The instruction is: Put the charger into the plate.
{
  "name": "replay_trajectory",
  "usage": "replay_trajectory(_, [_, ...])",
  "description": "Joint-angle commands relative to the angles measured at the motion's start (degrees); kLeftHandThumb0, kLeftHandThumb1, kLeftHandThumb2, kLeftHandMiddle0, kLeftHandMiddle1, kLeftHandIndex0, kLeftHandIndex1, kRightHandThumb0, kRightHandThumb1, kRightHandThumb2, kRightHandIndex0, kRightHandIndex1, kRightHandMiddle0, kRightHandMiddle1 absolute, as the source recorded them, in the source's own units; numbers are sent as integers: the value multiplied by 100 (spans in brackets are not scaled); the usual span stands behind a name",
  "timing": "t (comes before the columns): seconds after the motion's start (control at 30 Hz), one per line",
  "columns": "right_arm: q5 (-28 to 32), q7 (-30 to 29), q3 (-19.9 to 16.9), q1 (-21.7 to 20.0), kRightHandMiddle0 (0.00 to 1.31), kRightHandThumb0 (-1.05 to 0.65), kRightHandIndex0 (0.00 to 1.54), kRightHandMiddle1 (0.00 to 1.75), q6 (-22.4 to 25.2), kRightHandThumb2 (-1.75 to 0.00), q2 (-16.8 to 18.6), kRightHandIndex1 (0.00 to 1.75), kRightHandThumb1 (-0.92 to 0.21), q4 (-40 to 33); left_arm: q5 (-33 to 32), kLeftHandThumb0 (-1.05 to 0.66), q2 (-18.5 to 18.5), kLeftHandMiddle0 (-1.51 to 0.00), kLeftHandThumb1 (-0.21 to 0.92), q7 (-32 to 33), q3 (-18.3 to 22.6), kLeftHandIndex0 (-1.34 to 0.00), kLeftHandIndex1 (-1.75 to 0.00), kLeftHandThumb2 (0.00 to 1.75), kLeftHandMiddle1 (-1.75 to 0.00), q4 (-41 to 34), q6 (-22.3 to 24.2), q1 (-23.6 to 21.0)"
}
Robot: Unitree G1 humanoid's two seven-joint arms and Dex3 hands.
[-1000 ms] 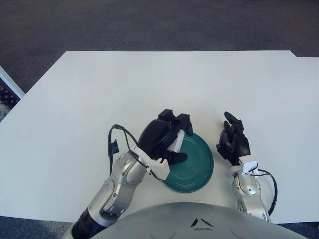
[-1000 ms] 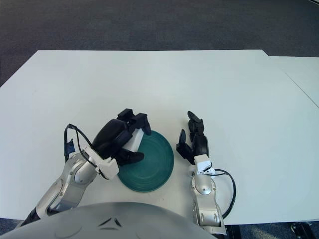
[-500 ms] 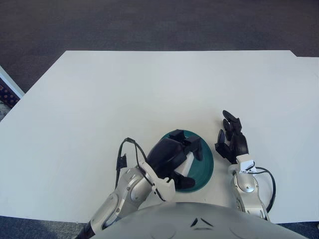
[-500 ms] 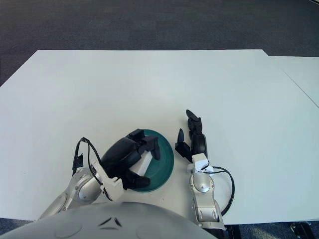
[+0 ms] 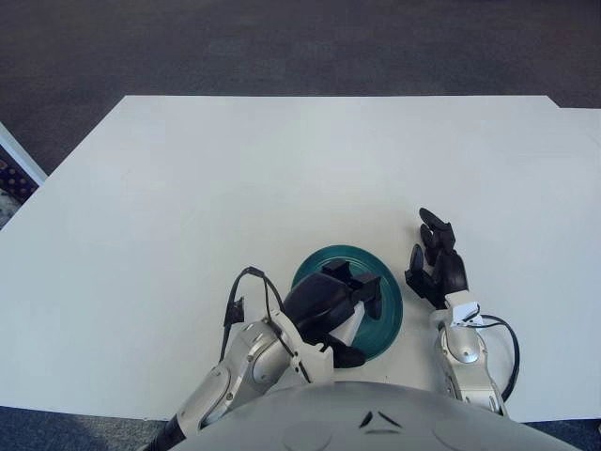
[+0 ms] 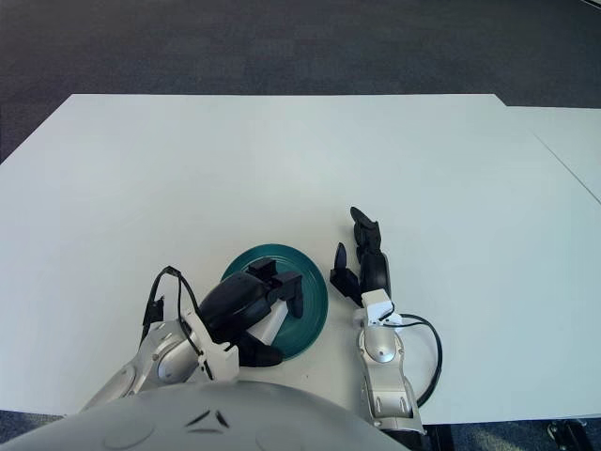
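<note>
White charger [image 5: 349,325] clamped in left robot hand [image 5: 331,303] over green plate [image 5: 387,291], right robot hand [image 5: 439,268] idle, fingers spread

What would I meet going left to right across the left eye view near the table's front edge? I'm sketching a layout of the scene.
Left hand, holding the white charger over the green plate, then bare white table, then the right hand resting on the table to the plate's right.
</note>
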Motion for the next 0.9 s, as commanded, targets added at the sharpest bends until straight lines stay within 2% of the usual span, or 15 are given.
replay_trajectory(0.0, [16, -5, 20, 97, 0, -71, 24, 59, 222, -95, 51, 1, -92, 130, 80, -43, -13, -104, 45, 159, 80, -50, -175, 114, -175, 169, -47, -76])
replay_trajectory(0.13, [-62, -47, 26, 92, 0, -72, 25, 58, 202, -96, 46, 1, -92, 142, -66, -42, -119, -104, 47, 82, 162, -49, -175, 112, -175, 119, 95, -45])
replay_trajectory(0.17, [-86, -59, 33, 97, 0, -72, 25, 58, 192, -96, 40, 1, -92, 141, -87, -42, -135, -101, 50, 74, 175, -46, -175, 107, -175, 115, 115, -33])
replay_trajectory(0.2, [-105, -73, 41, 89, 0, -73, 24, 58, 185, -96, 38, 1, -92, 153, -107, -41, -142, -88, 56, 70, 189, -42, -175, 100, -175, 122, 125, -34])
replay_trajectory(0.23, [-143, -94, 52, 86, 0, -73, 24, 58, 172, -96, 29, 1, -92, 163, -126, -40, -115, -83, 58, 76, 213, -41, -175, 97, -175, 140, 121, -12])
replay_trajectory(0.27, [-169, -110, 60, 84, 0, -73, 24, 58, 162, -97, 23, 1, -92, 170, -139, -56, -95, -60, 71, 81, 230, -29, -166, 81, -164, 153, 117, 4])
replay_trajectory(0.3, [-191, -122, 67, 84, 0, -73, 24, 58, 160, -97, 16, 1, -92, 172, -134, -67, -71, -46, 78, 90, 242, -22, -161, 70, -156, 167, 108, 20])
replay_trajectory(0.37, [-211, -128, 80, 94, 0, -73, 24, 58, 180, -97, 9, 1, -92, 156, -64, -78, -51, -35, 85, 135, 242, -16, -149, 65, -133, 198, 83, 24])
replay_trajectory(0.4, [-217, -126, 84, 101, 0, -73, 25, 58, 195, -97, 9, 1, -92, 144, -17, -84, -47, -34, 88, 163, 238, -14, -137, 68, -113, 214, 70, 19])
replay_trajectory(0.43, [-219, -119, 89, 111, 0, -73, 25, 58, 219, -97, 9, 1, -92, 126, 49, -86, -40, -34, 88, 230, 237, -13, -132, 68, -105, 240, 41, 12])
replay_trajectory(0.5, [-218, -100, 95, 110, 0, -72, 25, 59, 277, -98, 13, 1, -92, 109, 205, -94, -32, -36, 91, 472, 251, -10, -114, 77, -69, 328, -49, -14])
replay_trajectory(0.6, [-206, -77, 92, 109, 0, -71, 25, 59, 327, -98, 17, 1, -92, 87, 324, -100, -57, -37, 92, 683, 268, -7, -100, 86, -40, 409, -95, -27])
replay_trajectory(0.73, [-181, -55, 93, 122, 0, -71, 25, 60, 370, -98, 16, 1, -92, 45, 344, -104, -123, -36, 92, 800, 311, -2, -86, 93, -14, 468, -39, -6])
replay_trajectory(0.77, [-189, -59, 96, 122, 0, -71, 25, 60, 370, -98, 13, 1, -92, 43, 329, -104, -146, -35, 92, 760, 350, -2, -84, 93, -12, 415, 48, 29])
replay_trajectory(0.87, [-169, -60, 98, 101, 0, -71, 26, 59, 354, -98, 20, 1, -92, 79, -31, -105, -192, -29, 92, 413, 622, -1, -66, 94, -4, 173, 372, 84])
